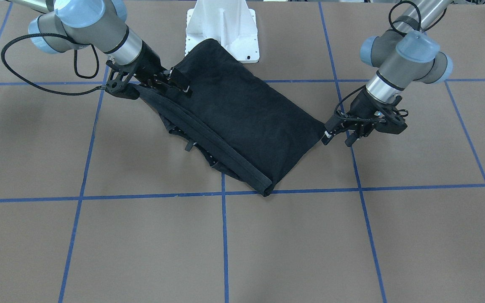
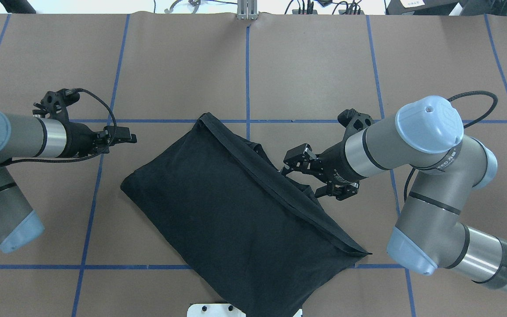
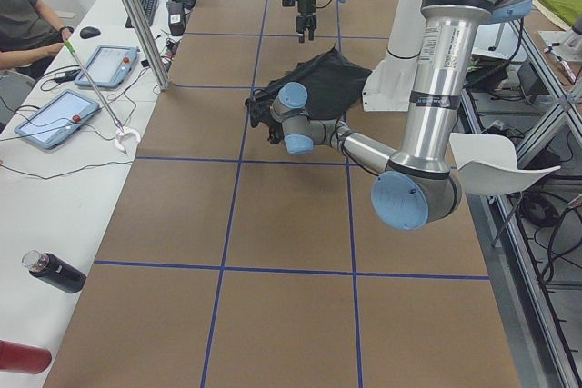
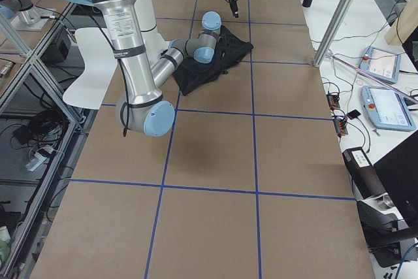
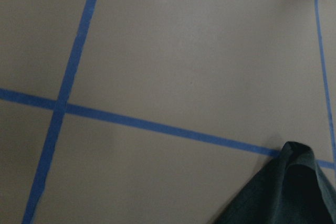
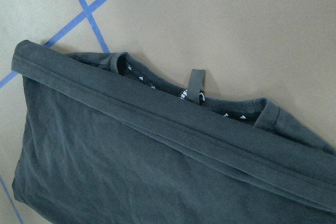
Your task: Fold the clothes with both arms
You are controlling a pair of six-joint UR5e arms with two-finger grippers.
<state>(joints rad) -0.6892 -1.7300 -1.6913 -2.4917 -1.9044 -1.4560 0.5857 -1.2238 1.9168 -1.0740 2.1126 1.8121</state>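
The black T-shirt [image 1: 242, 118] [image 2: 236, 211] lies folded in half on the brown table, plain side up, set diagonally. Its hem band runs along the collar [image 6: 197, 95], where a small loop and printed neck tape show. My right gripper [image 2: 317, 174] [image 1: 173, 84] hovers open over the collar-side edge with nothing between its fingers. My left gripper [image 1: 338, 138] [image 2: 126, 134] is open just off the shirt's opposite corner and holds nothing. The left wrist view shows only a corner [image 5: 291, 192] at one end of the hem band on the table.
The white pedestal base [image 1: 221, 29] stands against the shirt's near edge. Blue tape lines [image 2: 247, 79] grid the table. A side bench with tablets [image 3: 55, 120], a dark bottle [image 3: 55, 272] and a seated person [image 3: 23, 20] runs along the far side.
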